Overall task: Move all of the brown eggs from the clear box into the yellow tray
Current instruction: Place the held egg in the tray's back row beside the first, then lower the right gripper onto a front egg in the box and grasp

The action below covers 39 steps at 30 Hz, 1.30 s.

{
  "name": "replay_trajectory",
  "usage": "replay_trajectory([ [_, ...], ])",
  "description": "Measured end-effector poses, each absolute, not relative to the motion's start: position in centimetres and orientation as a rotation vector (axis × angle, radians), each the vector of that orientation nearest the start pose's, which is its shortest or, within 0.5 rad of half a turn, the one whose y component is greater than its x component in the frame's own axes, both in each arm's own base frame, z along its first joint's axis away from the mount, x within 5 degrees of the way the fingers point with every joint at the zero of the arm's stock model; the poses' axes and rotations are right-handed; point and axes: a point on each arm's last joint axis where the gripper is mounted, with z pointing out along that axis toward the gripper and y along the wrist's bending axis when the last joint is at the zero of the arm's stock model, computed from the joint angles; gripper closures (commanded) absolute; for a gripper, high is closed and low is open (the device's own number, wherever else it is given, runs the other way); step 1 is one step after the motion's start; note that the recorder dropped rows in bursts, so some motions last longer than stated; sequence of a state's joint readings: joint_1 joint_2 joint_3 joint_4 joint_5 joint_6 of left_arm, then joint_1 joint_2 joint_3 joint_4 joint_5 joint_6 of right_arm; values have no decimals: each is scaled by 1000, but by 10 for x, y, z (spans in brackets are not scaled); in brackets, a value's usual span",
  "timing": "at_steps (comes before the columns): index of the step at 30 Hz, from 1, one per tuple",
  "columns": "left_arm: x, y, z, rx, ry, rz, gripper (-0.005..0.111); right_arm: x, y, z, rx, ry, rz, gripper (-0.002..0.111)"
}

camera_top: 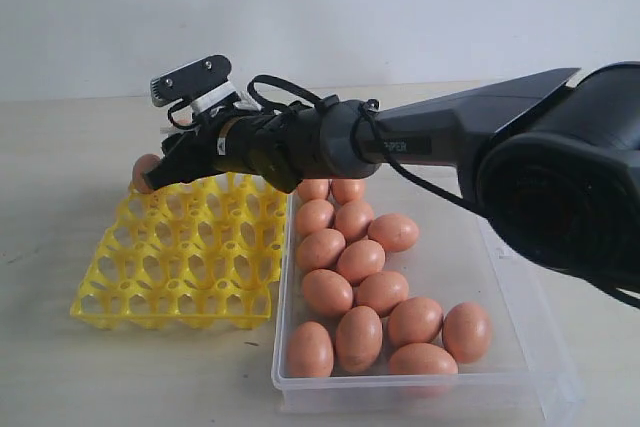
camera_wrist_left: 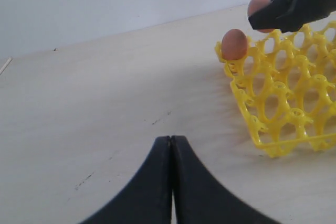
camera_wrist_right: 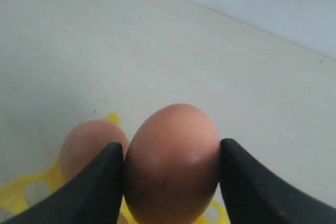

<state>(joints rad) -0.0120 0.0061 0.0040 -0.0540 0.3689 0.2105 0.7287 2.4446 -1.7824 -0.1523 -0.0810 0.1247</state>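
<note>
My right gripper [camera_wrist_right: 172, 148] is shut on a brown egg [camera_wrist_right: 173, 163], one black finger on each side. It holds this egg [camera_wrist_left: 258, 4] just above the far edge of the yellow tray [camera_wrist_left: 283, 103], beside another brown egg [camera_wrist_left: 234, 44] that sits in the tray's far left corner cup. In the exterior view the right arm reaches across to that corner, and one egg [camera_top: 146, 173] shows at its fingertips. Several brown eggs [camera_top: 360, 260] lie in the clear box [camera_top: 500, 267], to the right of the tray [camera_top: 180, 267]. My left gripper [camera_wrist_left: 171, 138] is shut and empty, over bare table left of the tray.
The tray and the box stand side by side on a pale wooden table [camera_top: 60, 247], the box's left wall against the tray's right edge. A plain white wall [camera_top: 400, 7] runs behind the table. The right arm's dark body [camera_top: 560, 177] hangs over the box's far right part.
</note>
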Motion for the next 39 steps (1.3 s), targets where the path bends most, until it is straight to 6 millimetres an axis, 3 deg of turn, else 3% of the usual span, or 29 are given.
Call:
replay_trajectory([
  [3, 53, -2, 178, 174, 1855, 84, 107, 404, 363, 105, -769, 1996, 442, 102],
  [10, 53, -2, 178, 174, 1855, 84, 107, 404, 363, 103, -772, 2015, 434, 62],
  [13, 53, -2, 178, 174, 1855, 84, 107, 403, 362, 103, -774, 2021, 431, 53],
  [18, 53, -2, 178, 174, 1855, 84, 107, 401, 362, 108, -793, 2047, 411, 48],
  [24, 53, -2, 178, 174, 1855, 84, 107, 400, 362, 134, -785, 2020, 413, 46],
  [31, 53, -2, 178, 174, 1855, 84, 107, 394, 355, 153, -806, 2111, 359, 46],
  [39, 53, -2, 178, 174, 1855, 84, 107, 374, 331, 222, -837, 2227, 246, 50],
])
